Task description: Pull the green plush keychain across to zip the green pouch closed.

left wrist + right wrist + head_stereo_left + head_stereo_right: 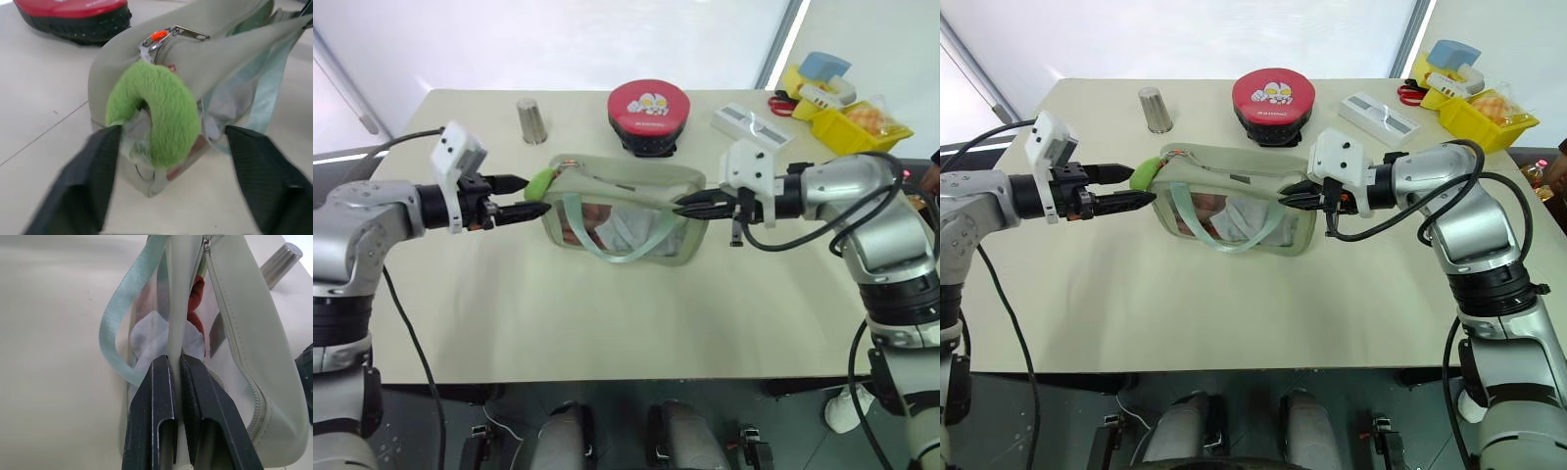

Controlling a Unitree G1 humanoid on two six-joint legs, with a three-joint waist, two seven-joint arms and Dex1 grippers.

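The green pouch lies in the middle of the table, clear window side toward me, mint straps draped over it. The green plush keychain hangs at the pouch's left end by the zipper pull. My left gripper is open, one finger on each side of the keychain with gaps showing in the left wrist view. At the pouch's right end, my right gripper is shut on the pouch's end edge, its fingers pinching the pale fabric.
Behind the pouch stand a round red case and a metal cup. A white box, red scissors and a yellow bin crowd the far right corner. Bare table lies in front.
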